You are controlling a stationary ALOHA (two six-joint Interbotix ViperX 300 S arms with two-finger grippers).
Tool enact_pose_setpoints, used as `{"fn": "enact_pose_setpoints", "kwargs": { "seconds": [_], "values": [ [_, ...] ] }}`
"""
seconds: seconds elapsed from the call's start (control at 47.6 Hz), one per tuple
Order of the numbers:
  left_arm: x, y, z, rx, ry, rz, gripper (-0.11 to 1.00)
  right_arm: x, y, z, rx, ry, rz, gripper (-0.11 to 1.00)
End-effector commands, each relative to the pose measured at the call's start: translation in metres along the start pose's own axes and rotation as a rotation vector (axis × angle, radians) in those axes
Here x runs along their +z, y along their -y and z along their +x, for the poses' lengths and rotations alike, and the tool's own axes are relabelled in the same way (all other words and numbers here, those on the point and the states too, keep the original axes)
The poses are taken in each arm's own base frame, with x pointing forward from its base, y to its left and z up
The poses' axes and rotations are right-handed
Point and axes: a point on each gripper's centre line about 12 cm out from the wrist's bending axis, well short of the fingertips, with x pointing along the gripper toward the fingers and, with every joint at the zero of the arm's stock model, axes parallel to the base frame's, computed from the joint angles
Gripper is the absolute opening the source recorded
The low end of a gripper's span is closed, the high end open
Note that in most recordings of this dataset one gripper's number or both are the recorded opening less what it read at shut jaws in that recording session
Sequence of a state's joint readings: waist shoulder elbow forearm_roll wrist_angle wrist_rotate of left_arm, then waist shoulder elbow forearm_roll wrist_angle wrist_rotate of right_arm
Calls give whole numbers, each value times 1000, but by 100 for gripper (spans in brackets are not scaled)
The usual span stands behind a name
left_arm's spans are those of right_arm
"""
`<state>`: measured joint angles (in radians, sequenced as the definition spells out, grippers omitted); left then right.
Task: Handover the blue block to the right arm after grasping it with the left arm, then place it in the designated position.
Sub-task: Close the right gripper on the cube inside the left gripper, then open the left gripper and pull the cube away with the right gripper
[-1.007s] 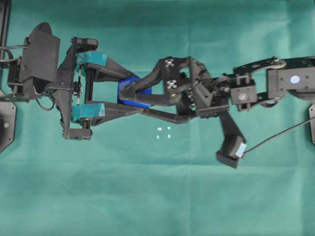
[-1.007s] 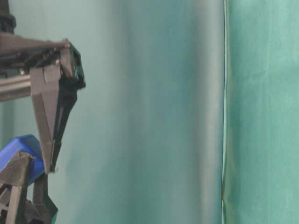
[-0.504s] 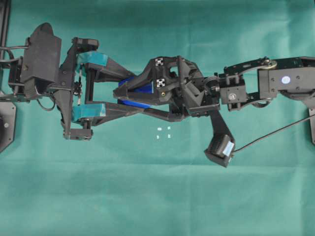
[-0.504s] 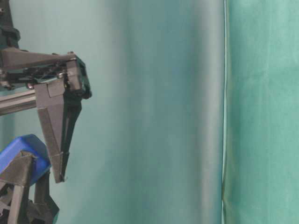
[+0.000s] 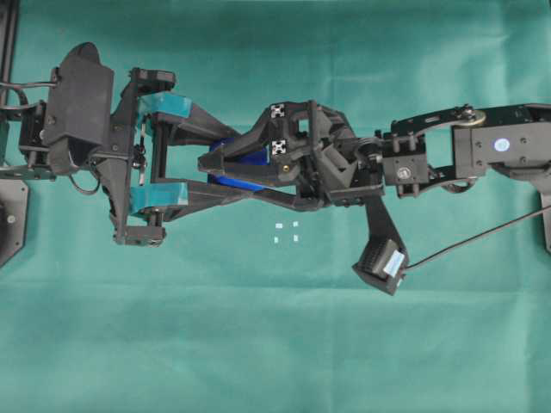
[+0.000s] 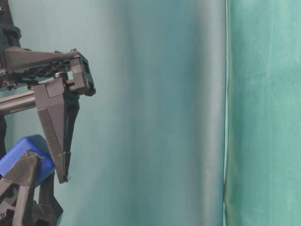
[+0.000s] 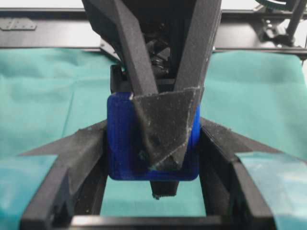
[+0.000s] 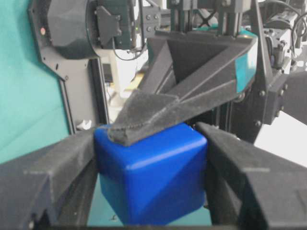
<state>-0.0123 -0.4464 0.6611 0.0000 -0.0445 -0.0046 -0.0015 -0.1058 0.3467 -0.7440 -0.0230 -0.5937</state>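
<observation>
The blue block (image 8: 153,177) — a glossy, round-edged cube — hangs above the green cloth (image 5: 284,344), pinched between the left gripper (image 5: 225,170)'s matte, grainy, teal-taped wedge fingers. The right gripper (image 8: 151,158)'s all-black pointed fingers lie over and under the block; whether they press it, I cannot tell. Four tiny white marks (image 5: 286,232) — the designated position — lie just below.

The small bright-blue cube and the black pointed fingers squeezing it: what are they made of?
The small bright-blue cube looks like smooth, glossy plastic: light streaks run along its rounded edges. The black pointed fingers look like rough matte plastic, probably with a gritty grip coating, since their surfaces appear grainy and speckled. The teal wrapping on the left tool's fingers looks like tape. Exact materials cannot be confirmed.
</observation>
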Motion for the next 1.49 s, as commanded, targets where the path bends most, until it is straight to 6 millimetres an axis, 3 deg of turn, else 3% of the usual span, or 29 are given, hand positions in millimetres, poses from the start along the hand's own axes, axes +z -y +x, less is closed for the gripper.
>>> {"fn": "enact_pose_setpoints", "kwargs": {
  "seconds": [0.0,0.42,0.567,0.672,1.091,1.469],
  "values": [
    [13,0,-2,1,37,3,47,4,15,-5,-35,8,8,62],
    [15,0,-2,0,40,0,48,4,15,-5,-35,8,11,62],
    [15,0,-2,0,41,-2,85,4,15,-5,-35,8,11,62],
    [15,0,-2,0,41,-3,100,4,15,-5,-35,8,11,62],
    [11,0,-11,0,17,-6,100,3,12,-11,-31,7,13,62],
    [5,0,-33,0,5,-12,100,-2,2,-40,-7,-29,47,62]
  ]
}}
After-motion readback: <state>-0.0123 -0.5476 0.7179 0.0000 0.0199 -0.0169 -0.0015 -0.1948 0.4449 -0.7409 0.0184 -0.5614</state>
